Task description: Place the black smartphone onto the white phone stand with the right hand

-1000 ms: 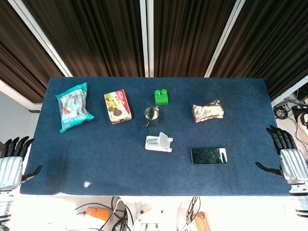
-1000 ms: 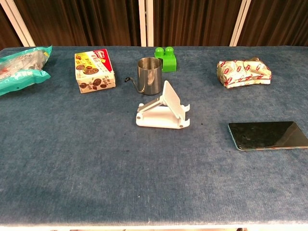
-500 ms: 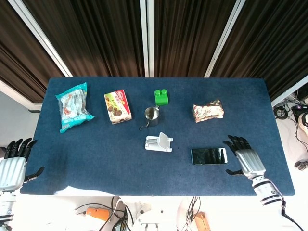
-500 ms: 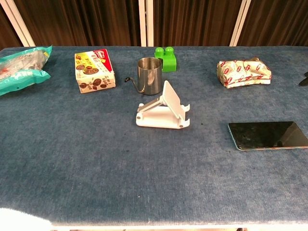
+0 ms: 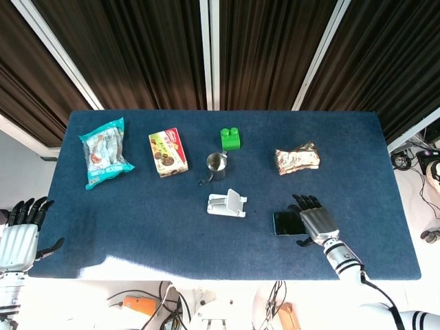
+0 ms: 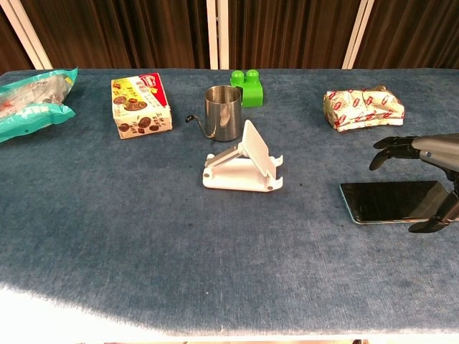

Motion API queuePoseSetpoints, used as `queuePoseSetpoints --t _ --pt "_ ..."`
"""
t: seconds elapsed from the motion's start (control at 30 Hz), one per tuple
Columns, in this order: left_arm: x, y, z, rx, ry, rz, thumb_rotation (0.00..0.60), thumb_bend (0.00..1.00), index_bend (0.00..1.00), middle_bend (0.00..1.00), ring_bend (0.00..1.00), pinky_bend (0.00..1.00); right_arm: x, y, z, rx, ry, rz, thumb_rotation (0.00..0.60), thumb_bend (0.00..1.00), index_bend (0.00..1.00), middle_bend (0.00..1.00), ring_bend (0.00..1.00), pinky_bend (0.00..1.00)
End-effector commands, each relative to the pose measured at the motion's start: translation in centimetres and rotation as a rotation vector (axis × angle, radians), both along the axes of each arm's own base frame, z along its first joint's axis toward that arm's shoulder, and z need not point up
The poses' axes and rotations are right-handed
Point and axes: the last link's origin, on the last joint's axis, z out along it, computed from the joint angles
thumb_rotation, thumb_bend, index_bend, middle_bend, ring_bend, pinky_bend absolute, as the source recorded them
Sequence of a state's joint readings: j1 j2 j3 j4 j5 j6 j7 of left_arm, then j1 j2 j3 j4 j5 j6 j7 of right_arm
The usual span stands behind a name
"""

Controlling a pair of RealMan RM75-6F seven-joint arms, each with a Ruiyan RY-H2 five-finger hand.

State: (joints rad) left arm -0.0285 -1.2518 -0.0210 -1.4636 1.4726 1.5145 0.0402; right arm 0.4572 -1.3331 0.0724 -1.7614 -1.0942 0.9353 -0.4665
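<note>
The black smartphone [image 5: 286,223] [image 6: 387,202] lies flat on the blue table, right of the white phone stand [image 5: 227,204] [image 6: 244,166]. My right hand [image 5: 313,221] [image 6: 423,168] hovers over the phone's right half with fingers spread and holds nothing. In the chest view its fingers reach in from the right edge above the phone. My left hand [image 5: 17,234] stays off the table's left front corner, fingers apart and empty; the chest view does not show it.
Behind the stand are a steel cup [image 5: 217,164] [image 6: 221,112] and a green block [image 5: 230,139] [image 6: 247,87]. A crumpled snack wrapper [image 5: 297,159] [image 6: 363,108] lies at back right. A biscuit box [image 5: 168,152] [image 6: 140,106] and a teal bag [image 5: 104,151] [image 6: 32,102] lie to the left.
My right hand has swept leftward from off the table's right edge to above the phone's right half. The left hand has barely shifted. Phone and stand have not moved.
</note>
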Motion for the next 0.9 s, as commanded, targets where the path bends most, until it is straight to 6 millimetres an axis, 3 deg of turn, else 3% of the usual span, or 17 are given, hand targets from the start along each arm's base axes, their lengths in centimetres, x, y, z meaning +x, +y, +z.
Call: queuePoseSetpoints --t 0.03,0.23,0.67,0.77,0.9 --pt "0.0 0.0 0.0 0.000 0.000 -0.003 0.600 0.12 0.14 0.08 0.03 0.00 0.3 -0.4 -0.8 0.016 0.004 0.002 0.600 0.26 0.27 0.02 0.00 0.00" --pt "0.0 0.1 0.1 0.005 0.001 -0.006 0.600 0.12 0.14 0.08 0.03 0.00 0.8 -0.9 -1.6 0.030 0.006 0.008 0.600 0.31 0.31 0.02 0.00 0.00" --pt "-0.1 0.0 0.0 0.004 0.000 0.001 0.600 0.12 0.14 0.08 0.02 0.00 0.2 -1.7 -2.1 0.037 0.016 -0.019 0.600 0.31 0.34 0.02 0.00 0.00" --pt "-0.1 0.0 0.0 0.006 -0.001 0.003 0.600 0.12 0.14 0.07 0.01 0.00 0.1 -1.8 -2.3 0.034 0.009 -0.024 0.600 0.33 0.38 0.02 0.00 0.00" --pt "-0.2 -0.1 0.1 0.006 -0.001 0.007 0.600 0.12 0.14 0.07 0.01 0.00 0.0 -2.0 -2.4 0.017 -0.019 -0.039 0.600 0.39 0.51 0.03 0.00 0.00"
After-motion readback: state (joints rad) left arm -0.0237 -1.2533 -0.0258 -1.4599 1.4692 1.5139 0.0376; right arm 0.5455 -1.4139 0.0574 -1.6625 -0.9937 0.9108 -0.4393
